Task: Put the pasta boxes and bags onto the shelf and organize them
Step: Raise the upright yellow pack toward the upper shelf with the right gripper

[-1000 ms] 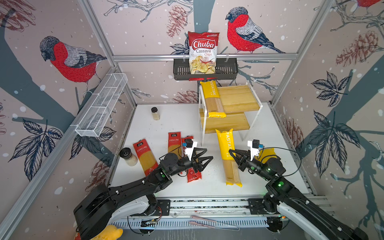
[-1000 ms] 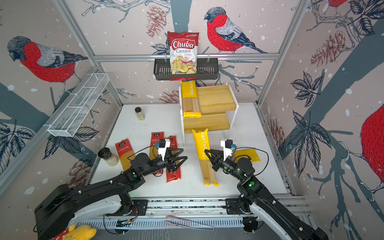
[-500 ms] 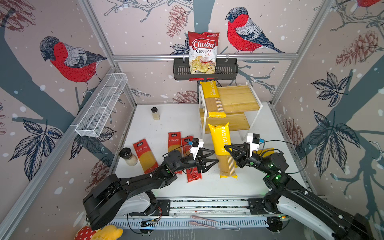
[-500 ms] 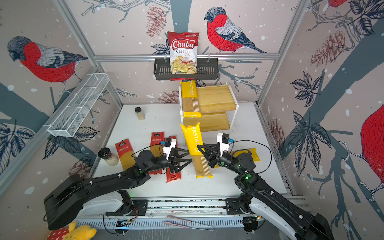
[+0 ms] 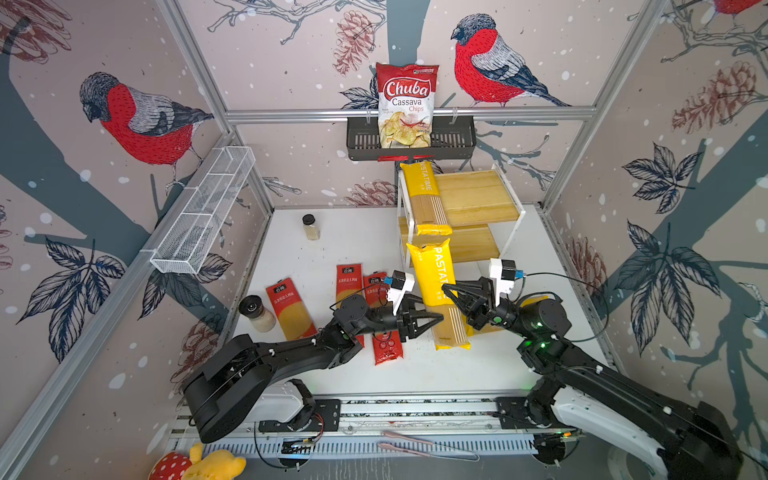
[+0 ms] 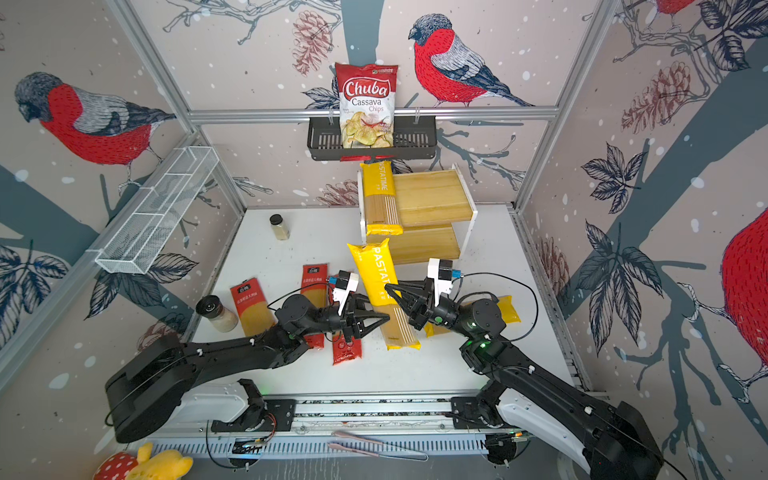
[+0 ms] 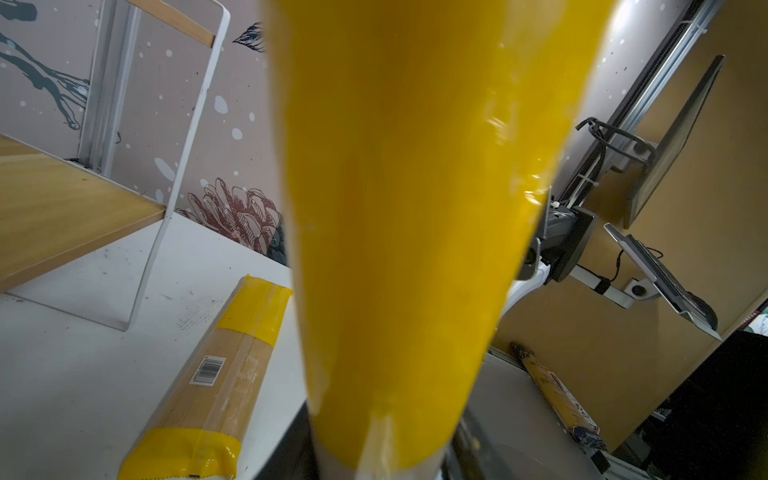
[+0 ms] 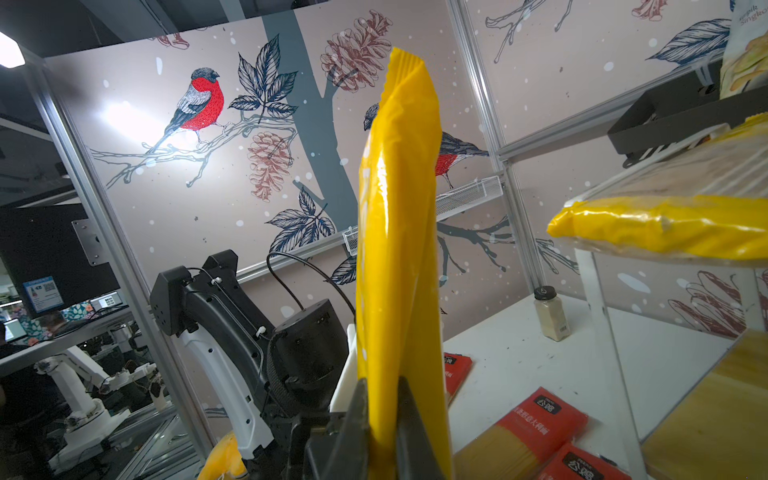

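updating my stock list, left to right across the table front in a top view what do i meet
spice jar, leftmost red pack, middle red pack, right red pack, held yellow pack, flat yellow pack

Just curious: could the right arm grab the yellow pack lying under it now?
Probably not: the right gripper is shut on the raised yellow pack; the lying pack is near.

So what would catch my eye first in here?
First the long yellow PASTATIME spaghetti pack: the right gripper holds it up, tilted, over the middle of the white table, with the left gripper at its other side. Behind, a red-and-white Chuba chips bag stands in the black slotted basket on the bird-patterned back wall.
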